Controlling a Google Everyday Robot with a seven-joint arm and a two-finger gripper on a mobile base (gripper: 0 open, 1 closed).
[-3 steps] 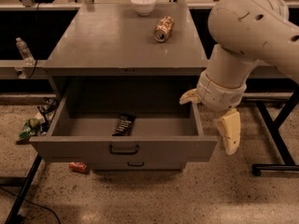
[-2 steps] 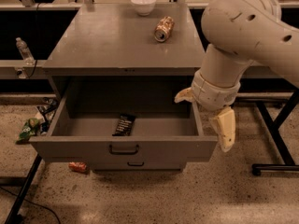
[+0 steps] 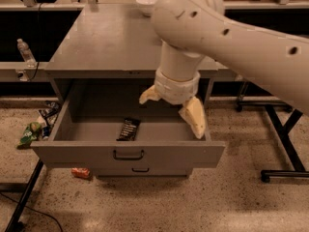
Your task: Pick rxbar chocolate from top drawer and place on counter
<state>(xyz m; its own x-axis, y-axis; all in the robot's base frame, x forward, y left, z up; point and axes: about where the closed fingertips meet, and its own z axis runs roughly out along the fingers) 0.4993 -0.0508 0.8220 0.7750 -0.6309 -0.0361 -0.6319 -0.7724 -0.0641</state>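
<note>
The rxbar chocolate (image 3: 129, 129), a black wrapper with pale lettering, lies flat on the floor of the open top drawer (image 3: 72, 149), left of middle. My gripper (image 3: 171, 109) hangs over the right half of the drawer, well above its floor, to the right of the bar and apart from it. Its two pale fingers (image 3: 193, 118) are spread wide and hold nothing. The grey counter (image 3: 106, 37) lies above the drawer; my arm covers its right part.
A white bowl (image 3: 147, 3) stands at the back of the counter. A lower drawer handle (image 3: 140, 169) shows below. Litter (image 3: 34, 129) and an orange wrapper (image 3: 80, 172) lie on the floor at left. A bottle (image 3: 25, 52) stands at far left. Black frame legs (image 3: 285, 149) stand at right.
My arm has swung left from beside the drawer's right edge to over the drawer's inside. It now covers the right part of the counter.
</note>
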